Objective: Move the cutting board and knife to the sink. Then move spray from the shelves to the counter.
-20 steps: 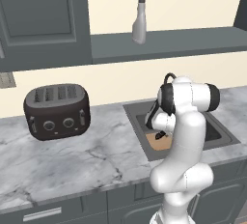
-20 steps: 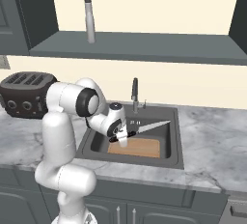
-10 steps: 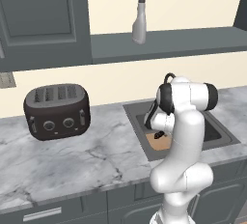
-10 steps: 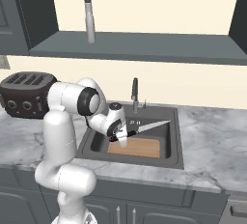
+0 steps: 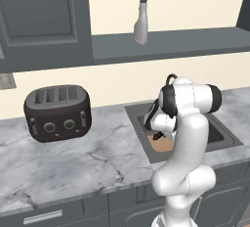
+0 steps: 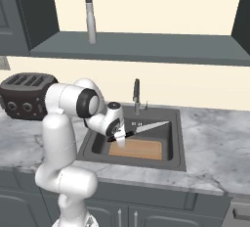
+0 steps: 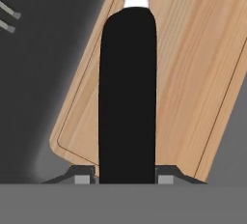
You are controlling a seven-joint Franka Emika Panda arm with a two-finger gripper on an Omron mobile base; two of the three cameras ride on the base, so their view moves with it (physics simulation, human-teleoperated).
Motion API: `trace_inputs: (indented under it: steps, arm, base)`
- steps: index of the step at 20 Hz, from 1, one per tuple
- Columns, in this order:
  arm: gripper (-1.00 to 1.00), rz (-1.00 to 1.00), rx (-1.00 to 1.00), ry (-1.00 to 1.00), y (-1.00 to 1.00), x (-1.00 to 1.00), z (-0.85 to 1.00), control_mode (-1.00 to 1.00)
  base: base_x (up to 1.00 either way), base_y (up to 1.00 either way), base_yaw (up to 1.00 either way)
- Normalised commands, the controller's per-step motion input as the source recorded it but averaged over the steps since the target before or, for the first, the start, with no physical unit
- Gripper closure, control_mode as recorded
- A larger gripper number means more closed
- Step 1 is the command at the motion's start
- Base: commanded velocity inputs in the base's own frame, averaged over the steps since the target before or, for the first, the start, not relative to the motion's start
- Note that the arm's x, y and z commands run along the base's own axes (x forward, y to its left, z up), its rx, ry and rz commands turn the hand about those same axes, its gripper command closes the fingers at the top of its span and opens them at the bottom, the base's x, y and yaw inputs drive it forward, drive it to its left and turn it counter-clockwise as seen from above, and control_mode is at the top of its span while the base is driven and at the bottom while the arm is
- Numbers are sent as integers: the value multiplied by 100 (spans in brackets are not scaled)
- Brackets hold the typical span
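The knife (image 6: 146, 127) has a black handle and a silvery blade; it hangs level over the sink (image 6: 178, 145), with my gripper (image 6: 118, 137) shut on the handle. In the hand view the black handle (image 7: 128, 97) runs up between my fingertips (image 7: 84, 175). The wooden cutting board (image 6: 139, 148) lies flat in the basin right below the knife, and its grain shows on both sides of the handle (image 7: 193, 73). The spray (image 5: 141, 18) stands upright on the dark shelves (image 5: 195, 42), well above the arm. From the left my gripper (image 5: 158, 135) sits low over the board (image 5: 162, 145).
A dark toaster (image 5: 57, 112) stands on the marble counter (image 5: 88, 157) left of the sink. The curved faucet (image 6: 136, 94) rises at the basin's back edge, close behind the knife. Dark cabinet doors (image 5: 39, 15) hang at the upper left.
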Motion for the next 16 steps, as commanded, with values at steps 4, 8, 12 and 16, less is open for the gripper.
trace_inputs:
  steps: [4, 8, 12, 16]
  arm:
    - [100, 0, 8, 3, 24, 0, 8, -100]
    - [100, 0, 12, 6, 20, 0, 4, -100]
    - [100, 0, 15, 6, 8, 0, 1, -100]
    - [100, 0, 16, 7, 0, 0, 0, -100]
  base:
    - [0, 0, 0]
    - [0, 0, 0]
    - [0, 0, 0]
    - [0, 0, 0]
